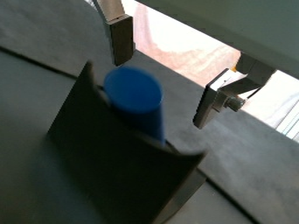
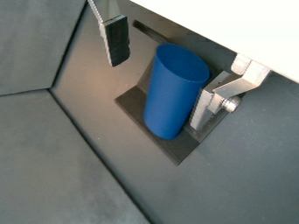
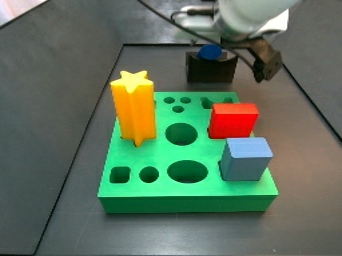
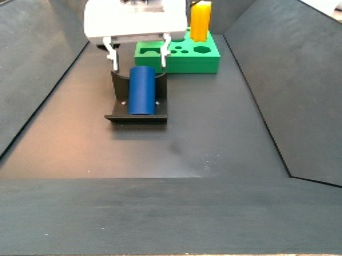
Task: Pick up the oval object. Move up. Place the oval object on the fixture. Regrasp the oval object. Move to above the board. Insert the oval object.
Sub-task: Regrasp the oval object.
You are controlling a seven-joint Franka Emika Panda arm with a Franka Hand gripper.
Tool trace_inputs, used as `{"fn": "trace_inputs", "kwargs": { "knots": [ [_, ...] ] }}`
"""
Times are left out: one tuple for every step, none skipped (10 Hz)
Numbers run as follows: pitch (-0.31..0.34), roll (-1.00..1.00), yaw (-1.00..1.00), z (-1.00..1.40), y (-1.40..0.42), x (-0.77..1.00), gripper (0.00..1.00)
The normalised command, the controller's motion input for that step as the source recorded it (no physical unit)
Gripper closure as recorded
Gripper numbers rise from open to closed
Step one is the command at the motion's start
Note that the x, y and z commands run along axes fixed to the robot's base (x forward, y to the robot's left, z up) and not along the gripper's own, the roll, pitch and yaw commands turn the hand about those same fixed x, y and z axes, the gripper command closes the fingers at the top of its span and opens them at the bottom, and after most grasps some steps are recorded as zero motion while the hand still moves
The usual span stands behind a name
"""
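Observation:
The oval object, a deep blue peg (image 4: 142,88), rests leaning on the dark fixture (image 4: 138,117). It shows in both wrist views (image 1: 132,92) (image 2: 173,92) and in a side view (image 3: 211,50). My gripper (image 4: 138,58) is open and stands over the peg's upper end with one finger on each side. One finger (image 2: 117,39) is well apart from the peg and the other finger (image 2: 208,109) is close beside it. The fixture also shows in other views (image 1: 105,153) (image 2: 131,105) (image 3: 210,70). The green board (image 3: 140,185) lies apart from the fixture (image 4: 181,60).
On the board stand a yellow star piece (image 3: 131,105), a red block (image 3: 233,120) and a grey-blue cube (image 3: 247,158). Several holes in the board are open. Sloping dark walls bound the floor on both sides.

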Motion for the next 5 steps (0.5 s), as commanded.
{"fn": "trace_inputs", "kwargs": {
  "knots": [
    [-0.005, 0.06, 0.0, -0.65, 0.01, 0.09, 0.0],
    [0.0, 0.06, 0.01, -0.5, 0.0, 0.08, 0.0],
    [-0.001, 0.06, 0.01, -0.37, 0.0, 0.07, 0.0],
    [0.002, 0.06, 0.02, -0.28, 0.0, 0.08, 0.0],
    [0.008, 0.05, 0.02, -0.17, -0.02, 0.01, 0.0]
  ]
}}
